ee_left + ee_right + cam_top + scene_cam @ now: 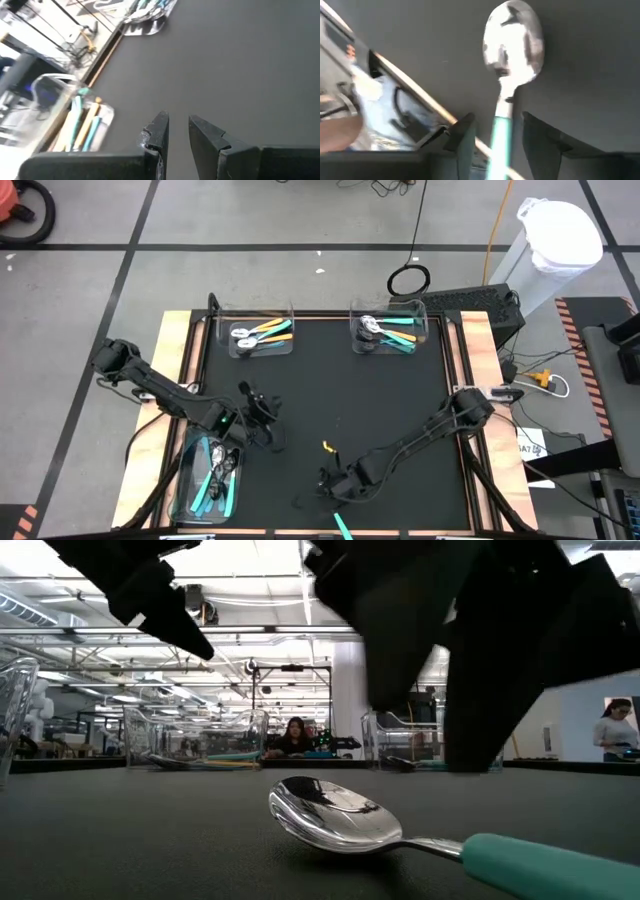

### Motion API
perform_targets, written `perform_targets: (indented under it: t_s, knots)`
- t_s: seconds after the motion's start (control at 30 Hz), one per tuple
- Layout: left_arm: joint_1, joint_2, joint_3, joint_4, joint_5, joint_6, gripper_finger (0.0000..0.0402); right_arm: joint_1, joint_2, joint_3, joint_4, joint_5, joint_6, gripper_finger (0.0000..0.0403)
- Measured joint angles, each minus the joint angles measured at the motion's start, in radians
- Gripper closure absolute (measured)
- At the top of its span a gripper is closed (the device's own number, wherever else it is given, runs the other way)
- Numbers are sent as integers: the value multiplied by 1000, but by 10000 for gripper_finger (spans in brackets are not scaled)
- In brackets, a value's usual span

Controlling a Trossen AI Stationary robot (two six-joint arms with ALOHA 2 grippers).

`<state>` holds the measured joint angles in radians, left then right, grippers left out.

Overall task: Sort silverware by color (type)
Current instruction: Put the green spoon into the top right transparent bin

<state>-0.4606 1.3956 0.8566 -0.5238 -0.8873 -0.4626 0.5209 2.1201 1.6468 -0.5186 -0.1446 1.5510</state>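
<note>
High view: mostly sorted. Orange-heavy bin (262, 340) at 11 o'clock, teal bin (392, 332) at 1, mixed bin (212, 475) at 8. Teal spoon (341, 524) loose at 6, straddled by open right end effector (335, 485). Left end effector (262, 412) open, empty, around 9.

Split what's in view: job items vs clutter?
Job:
- teal spoon loose on the mat, right gripper open around its handle
- spoons in the three clear bins
- left gripper, open over bare mat

Not job items:
- small orange bit on the right gripper
- white bin off the table
</note>
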Motion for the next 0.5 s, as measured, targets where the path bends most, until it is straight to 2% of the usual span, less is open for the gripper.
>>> perform_targets:
  t_s: [0.27, 0.5]
  knots:
    - [0, 0, 0, -16, -30, 107, 329, -2, 111, 70, 41, -49, 127, 230]
    - [9, 0, 0, -11, -67, 223, 329, 9, 125, 74, -65, -93, 189, 261]
